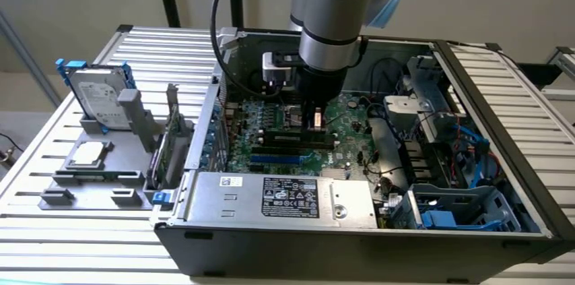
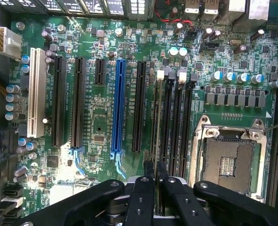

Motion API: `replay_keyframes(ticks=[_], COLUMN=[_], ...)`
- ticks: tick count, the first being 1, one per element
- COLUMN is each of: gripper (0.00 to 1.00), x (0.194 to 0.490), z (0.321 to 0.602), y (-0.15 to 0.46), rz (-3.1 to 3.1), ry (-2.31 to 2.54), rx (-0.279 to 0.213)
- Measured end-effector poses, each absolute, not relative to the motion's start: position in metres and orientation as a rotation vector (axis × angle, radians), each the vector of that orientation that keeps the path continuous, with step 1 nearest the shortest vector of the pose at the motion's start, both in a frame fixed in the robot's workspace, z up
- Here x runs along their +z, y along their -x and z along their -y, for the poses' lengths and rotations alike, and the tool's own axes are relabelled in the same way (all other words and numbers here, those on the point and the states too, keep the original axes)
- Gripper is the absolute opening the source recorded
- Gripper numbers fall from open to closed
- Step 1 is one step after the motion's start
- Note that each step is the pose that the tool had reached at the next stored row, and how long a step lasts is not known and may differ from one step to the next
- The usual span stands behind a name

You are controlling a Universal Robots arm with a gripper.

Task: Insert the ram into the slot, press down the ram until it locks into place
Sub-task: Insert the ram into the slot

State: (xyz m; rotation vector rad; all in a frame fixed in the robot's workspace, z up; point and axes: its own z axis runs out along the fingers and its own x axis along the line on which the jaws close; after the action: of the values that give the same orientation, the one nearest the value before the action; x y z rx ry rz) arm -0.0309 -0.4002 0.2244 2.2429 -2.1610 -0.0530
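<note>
My gripper [image 2: 155, 165] is shut on the ram [image 2: 157, 122], which I see edge-on as a thin green strip running away from the fingers [image 2: 147, 175]. The ram stands in line with the slot [image 2: 154, 136], the outermost of several parallel black memory sockets beside the silver-framed CPU socket [image 2: 228, 162]. White latches [image 2: 160, 74] mark the sockets' far ends. I cannot tell how deep the ram sits. In the exterior view the gripper [image 1: 316, 123] reaches straight down onto the motherboard [image 1: 269, 120] at the black sockets [image 1: 289, 140] inside the open computer case [image 1: 503, 116].
A blue slot [image 2: 118, 103], longer black slots [image 2: 59, 99] and a white slot [image 2: 35, 89] lie beside the memory sockets. The power supply [image 1: 279, 194] closes the case's near side; cables and drive bays [image 1: 449, 137] fill the exterior view's right. A fixture [image 1: 94, 170] outside holds a hard drive [image 1: 94, 93] and an upright card [image 1: 171, 143].
</note>
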Motion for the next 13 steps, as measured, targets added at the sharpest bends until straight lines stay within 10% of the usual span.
replay_keyframes(ticks=[13], gripper=[0.14], x=[0.2219], z=[0.4003], y=[0.0309], rz=[2.158], ry=[-2.240], rx=[-0.056])
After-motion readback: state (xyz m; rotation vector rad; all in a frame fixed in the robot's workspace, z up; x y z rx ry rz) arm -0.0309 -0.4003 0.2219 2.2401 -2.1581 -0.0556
